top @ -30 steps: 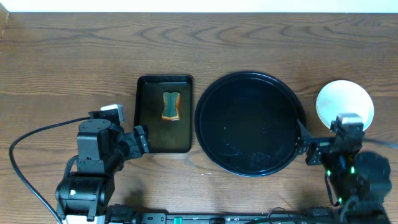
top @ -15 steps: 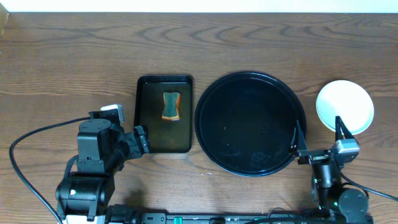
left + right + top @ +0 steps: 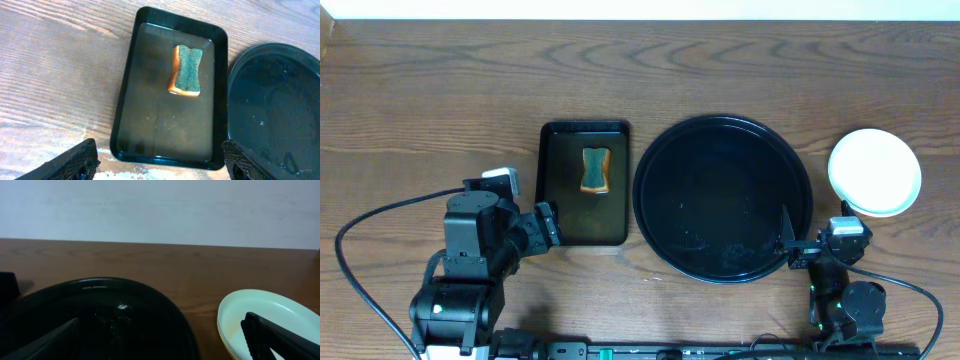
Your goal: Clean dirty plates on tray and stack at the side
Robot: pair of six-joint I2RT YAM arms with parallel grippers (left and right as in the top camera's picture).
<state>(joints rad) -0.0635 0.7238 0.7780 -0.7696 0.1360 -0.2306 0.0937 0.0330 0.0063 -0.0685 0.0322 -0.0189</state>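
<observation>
Hovering with right gripper spread wide, empty, at lower right between tray and plates; hovering with left gripper likewise spread, empty, at rectangular tray's lower edge.

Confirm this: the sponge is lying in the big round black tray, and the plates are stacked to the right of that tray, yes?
No. The overhead view shows the sponge in the smaller rectangular tray, left of the round tray. The plates are indeed stacked to the right of the round tray.
</observation>
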